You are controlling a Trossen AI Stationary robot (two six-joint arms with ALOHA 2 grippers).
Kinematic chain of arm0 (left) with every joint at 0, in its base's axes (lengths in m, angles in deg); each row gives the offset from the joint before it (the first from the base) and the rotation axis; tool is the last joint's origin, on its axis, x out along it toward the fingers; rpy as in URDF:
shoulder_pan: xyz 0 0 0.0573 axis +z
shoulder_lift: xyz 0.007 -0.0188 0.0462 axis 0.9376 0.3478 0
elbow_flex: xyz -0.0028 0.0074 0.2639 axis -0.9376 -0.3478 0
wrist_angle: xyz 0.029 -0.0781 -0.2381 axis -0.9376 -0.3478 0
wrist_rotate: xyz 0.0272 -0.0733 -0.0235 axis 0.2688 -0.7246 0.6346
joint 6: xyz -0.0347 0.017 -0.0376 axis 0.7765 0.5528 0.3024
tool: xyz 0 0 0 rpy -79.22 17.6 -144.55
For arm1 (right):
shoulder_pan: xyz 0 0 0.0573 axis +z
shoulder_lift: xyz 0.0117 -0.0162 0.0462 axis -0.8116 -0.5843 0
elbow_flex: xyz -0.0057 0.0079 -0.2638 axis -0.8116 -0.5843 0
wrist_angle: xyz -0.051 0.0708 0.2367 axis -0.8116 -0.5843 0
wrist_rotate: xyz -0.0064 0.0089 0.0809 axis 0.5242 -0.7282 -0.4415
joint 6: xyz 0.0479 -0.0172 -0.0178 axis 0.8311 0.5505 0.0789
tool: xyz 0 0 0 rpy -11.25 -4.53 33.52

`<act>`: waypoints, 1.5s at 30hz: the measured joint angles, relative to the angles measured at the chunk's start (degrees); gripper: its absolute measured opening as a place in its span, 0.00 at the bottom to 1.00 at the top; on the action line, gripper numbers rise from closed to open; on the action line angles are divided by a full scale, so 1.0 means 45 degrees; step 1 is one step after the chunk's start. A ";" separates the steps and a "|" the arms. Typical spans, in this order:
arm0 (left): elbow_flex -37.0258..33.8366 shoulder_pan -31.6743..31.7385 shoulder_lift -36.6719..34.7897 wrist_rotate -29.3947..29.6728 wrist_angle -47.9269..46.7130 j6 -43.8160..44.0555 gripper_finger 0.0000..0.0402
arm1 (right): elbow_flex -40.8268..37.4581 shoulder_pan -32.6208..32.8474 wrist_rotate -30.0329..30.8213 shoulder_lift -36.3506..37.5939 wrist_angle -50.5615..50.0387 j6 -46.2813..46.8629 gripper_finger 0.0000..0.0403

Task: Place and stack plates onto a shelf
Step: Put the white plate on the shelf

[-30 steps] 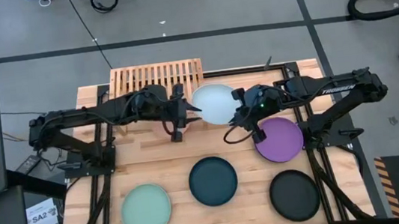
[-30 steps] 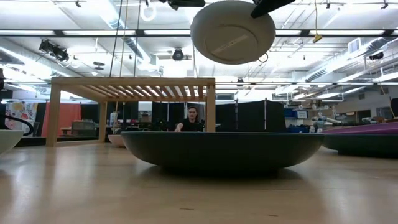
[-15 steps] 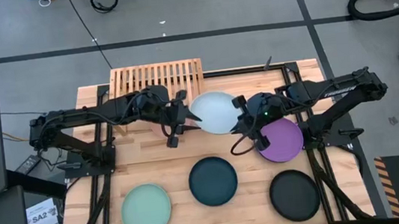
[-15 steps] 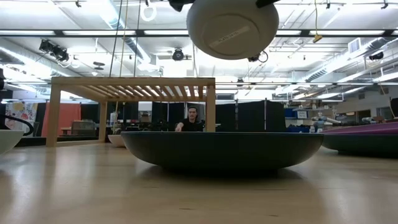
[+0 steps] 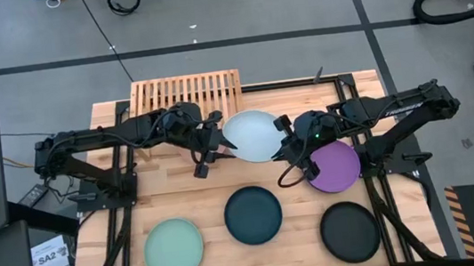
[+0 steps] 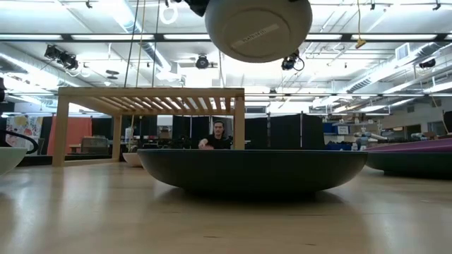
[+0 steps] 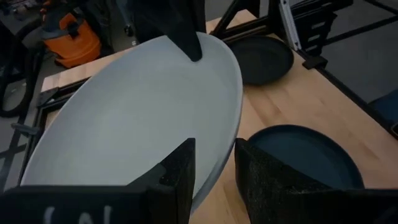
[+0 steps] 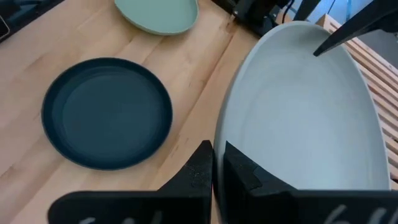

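A pale blue plate (image 5: 251,136) hangs tilted above the table's middle, between my two grippers. In the low view its underside (image 6: 258,28) shows high up. My right gripper (image 8: 217,155) is shut on its right rim. At the plate's left rim my left gripper (image 7: 214,155) stands open, one finger over the inner face and one outside the rim (image 7: 217,177), with a strip of table showing between. The slatted wooden shelf (image 5: 185,94) stands at the far edge. Mint green (image 5: 174,248), dark teal (image 5: 253,213), black (image 5: 350,230) and purple (image 5: 335,167) plates rest on the table. My right gripper pinches the plate's rim (image 8: 219,140) on the side toward the table's right, one finger on the upper face and one underneath. The fingers come from the right, slanting down. The plate is lifted clear of the table and tilted. Whether my left gripper's inner finger (image 7: 180,171) touches the plate, I cannot tell.
My right arm partly covers the purple plate. In the low view the dark teal plate (image 6: 254,169) fills the foreground. A person (image 6: 215,135) sits in the room beyond the shelf (image 6: 152,99). Bare wood lies on the table between the shelf and the near row of plates.
My right gripper has swung a little toward the table's near edge with the pale blue plate, which has stayed clear of the table and tipped a little. My left gripper has turned a little and moved toward the table's near edge, around the plate's left rim.
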 joint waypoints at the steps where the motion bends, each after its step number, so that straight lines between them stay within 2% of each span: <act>1: 0.0000 0.0000 0.0000 -0.0007 -0.0010 -0.0054 0.30 | 0.0000 0.0000 -0.0005 0.0000 0.0023 -0.0004 0.05; 6: 0.0000 0.0000 0.0000 -0.0082 -0.0070 -0.0121 0.28 | -0.0005 -0.0004 -0.0005 0.0000 0.0198 -0.0354 0.05; 13: 0.0000 -0.0005 -0.0005 -0.0921 -0.0113 -0.0178 0.21 | -0.0015 -0.0005 -0.0019 0.0000 0.0477 -0.1478 0.05; 19: 0.0000 -0.0010 0.0000 -0.1262 -0.0115 -0.0194 0.15 | -0.0015 -0.0005 -0.0021 0.0000 0.0518 -0.1621 0.06; 30: -0.0022 -0.0024 0.0023 -0.1293 -0.0084 -0.0081 0.05 | 0.0010 -0.0034 0.0378 0.0019 0.0692 -0.1609 0.16; 35: -0.0019 -0.0010 0.0024 -0.1159 -0.0084 -0.0086 0.04 | 0.0010 -0.0029 0.1061 0.0019 0.0687 -0.1505 0.18; 39: -0.0019 -0.0010 0.0024 -0.1124 -0.0065 -0.0081 0.04 | 0.0010 -0.0029 0.1110 0.0019 0.0986 -0.1455 0.21; 45: -0.0019 0.0028 0.0039 -0.0327 0.0018 -0.0019 0.04 | 0.0044 -0.0019 0.1037 0.0015 0.2079 -0.1376 0.29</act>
